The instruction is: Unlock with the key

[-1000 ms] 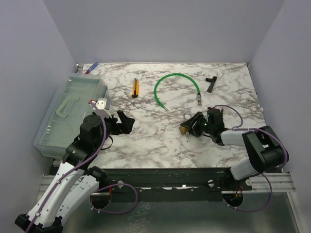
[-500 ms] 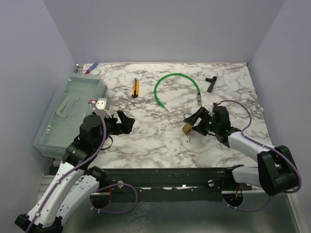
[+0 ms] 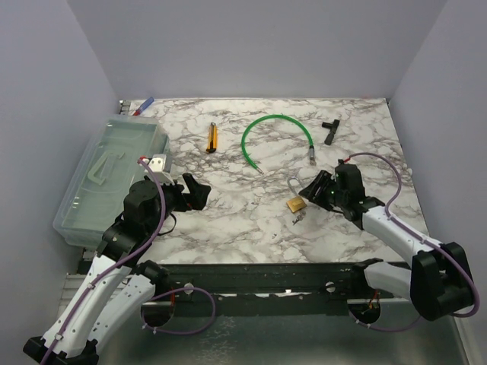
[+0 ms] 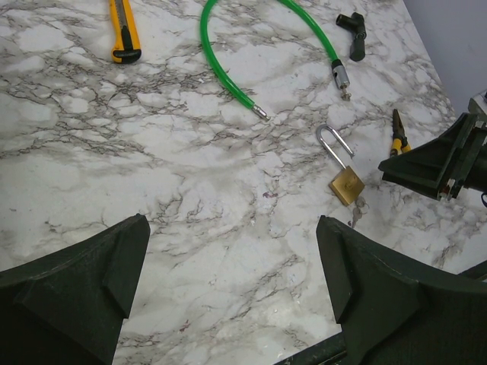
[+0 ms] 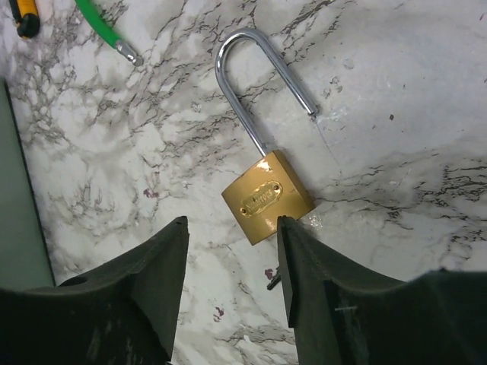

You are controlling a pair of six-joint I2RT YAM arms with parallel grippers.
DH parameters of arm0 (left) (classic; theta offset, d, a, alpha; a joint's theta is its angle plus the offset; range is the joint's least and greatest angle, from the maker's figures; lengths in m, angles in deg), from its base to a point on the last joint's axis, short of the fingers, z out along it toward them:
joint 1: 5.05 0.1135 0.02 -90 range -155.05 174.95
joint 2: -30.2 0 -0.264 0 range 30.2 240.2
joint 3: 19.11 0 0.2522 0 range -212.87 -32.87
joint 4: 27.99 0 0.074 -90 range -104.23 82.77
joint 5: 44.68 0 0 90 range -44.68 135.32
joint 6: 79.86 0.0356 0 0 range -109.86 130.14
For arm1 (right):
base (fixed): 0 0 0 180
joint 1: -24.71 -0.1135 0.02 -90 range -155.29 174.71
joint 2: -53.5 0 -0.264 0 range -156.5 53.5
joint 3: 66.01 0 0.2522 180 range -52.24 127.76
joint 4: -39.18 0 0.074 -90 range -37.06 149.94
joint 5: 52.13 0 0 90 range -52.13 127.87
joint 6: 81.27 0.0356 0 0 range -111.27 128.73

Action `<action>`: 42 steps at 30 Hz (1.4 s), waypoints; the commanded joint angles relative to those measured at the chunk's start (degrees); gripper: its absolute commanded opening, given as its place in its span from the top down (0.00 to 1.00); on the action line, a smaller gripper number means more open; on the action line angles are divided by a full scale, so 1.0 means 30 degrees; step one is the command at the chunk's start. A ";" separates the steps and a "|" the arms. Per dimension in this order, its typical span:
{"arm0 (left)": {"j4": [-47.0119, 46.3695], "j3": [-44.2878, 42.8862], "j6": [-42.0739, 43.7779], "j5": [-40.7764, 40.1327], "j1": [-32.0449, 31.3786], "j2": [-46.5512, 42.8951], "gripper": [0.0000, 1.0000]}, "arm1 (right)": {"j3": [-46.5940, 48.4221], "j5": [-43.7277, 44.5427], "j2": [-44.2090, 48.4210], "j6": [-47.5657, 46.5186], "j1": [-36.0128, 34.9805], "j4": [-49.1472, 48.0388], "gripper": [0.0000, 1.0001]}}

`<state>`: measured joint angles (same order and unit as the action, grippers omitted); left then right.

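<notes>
The small brass padlock (image 3: 296, 204) lies flat on the marble table, right of centre. Its steel shackle (image 5: 247, 84) is swung out, with the free end clear of the body (image 5: 266, 196). The key (image 5: 272, 281) is a tiny dark sliver on the marble just below the lock, half hidden by my right finger; the top view shows the key (image 3: 295, 220) as a speck. My right gripper (image 5: 232, 223) hovers open just short of the lock's lower corner, touching nothing. My left gripper (image 4: 232, 224) stands wide open over bare marble, well left of the padlock (image 4: 346, 185).
A green cable loop (image 3: 278, 122), a yellow utility knife (image 3: 212, 138) and a black T-shaped tool (image 3: 329, 129) lie at the back of the table. A clear lidded bin (image 3: 114, 175) fills the left edge. Small yellow-handled pliers (image 4: 397, 135) lie by the right arm.
My right gripper has let go of the padlock and drawn back to the right. The lock now lies free with its shackle showing. The left arm has not moved.
</notes>
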<state>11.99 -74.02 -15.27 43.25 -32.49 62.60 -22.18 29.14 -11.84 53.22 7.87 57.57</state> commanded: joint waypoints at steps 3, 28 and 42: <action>0.0050 -0.0241 0.0317 -0.0278 0.0006 -0.0199 0.01 | 0.1067 0.0197 -0.1534 -0.1156 0.0077 0.0479 0.46; 0.0000 -0.0231 0.0354 -0.0454 0.0007 0.0037 0.01 | 0.1776 -0.4345 -0.7406 -0.1186 -0.0022 -0.3971 0.46; -0.0011 -0.0239 0.0376 -0.0542 0.0012 0.0156 0.01 | 0.4098 -0.6289 -0.9011 -0.0711 -0.0209 -0.5217 0.45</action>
<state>11.99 -74.02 -15.18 42.95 -32.49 62.99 -12.65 13.56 -39.56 50.53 7.74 43.69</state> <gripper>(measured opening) 0.988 0.543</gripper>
